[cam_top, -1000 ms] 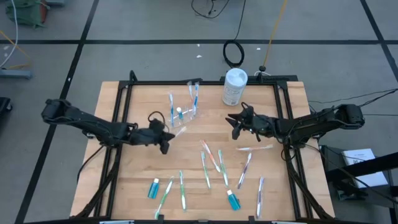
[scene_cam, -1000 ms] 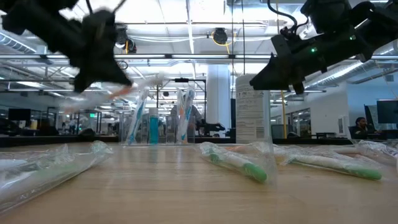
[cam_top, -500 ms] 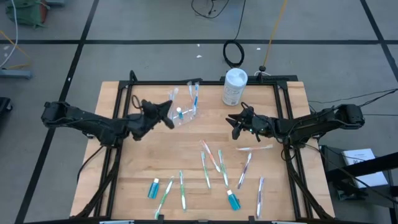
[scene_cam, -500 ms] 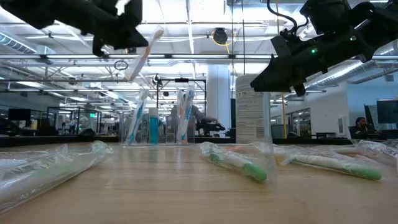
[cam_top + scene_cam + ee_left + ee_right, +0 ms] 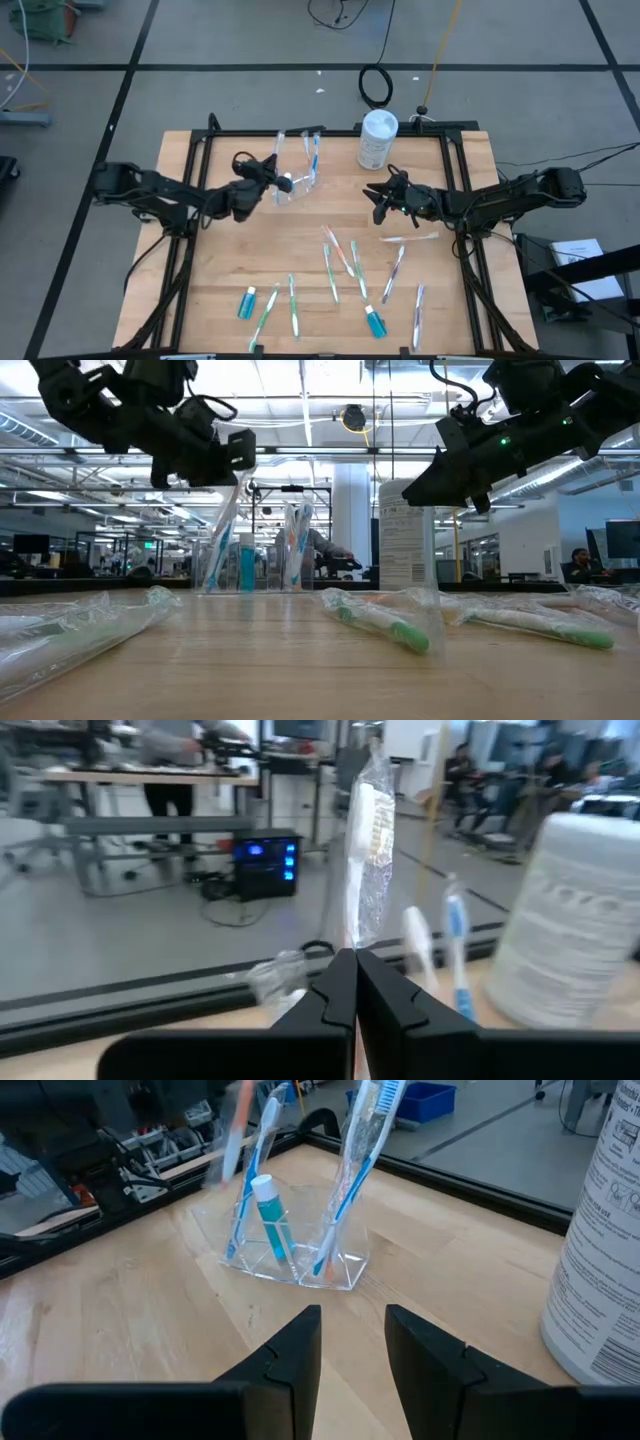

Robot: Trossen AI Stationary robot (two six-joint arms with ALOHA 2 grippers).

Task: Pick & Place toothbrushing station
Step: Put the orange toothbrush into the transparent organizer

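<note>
Over the far left part of the tabletop (image 5: 230, 260), my left pincer (image 5: 272, 181) pinches a wrapped toothbrush (image 5: 366, 840) and holds it almost straight up, bristle end on top. It hangs right by the clear holder (image 5: 297, 186), which already has some brushes and a small blue tube (image 5: 270, 1215) standing in it. I think the job right now is to slide this brush down into the holder.

To do it well, I want to keep the brush upright and line its bottom end up with an open gap in the holder, away from the brushes already there. Then I go down slowly. The holder is light and see-through, so a bump could tip it or push it along. I let go only when the brush rests inside and leans on the rim.

My right pincer (image 5: 384, 202) waits over the middle right of the tabletop with its fingers spread and nothing in them. More wrapped brushes (image 5: 340, 255) and blue tubes (image 5: 375, 322) lie on the near part of the tabletop, still to be picked. The white canister (image 5: 377, 139) stands at the far edge, just right of the holder.
</note>
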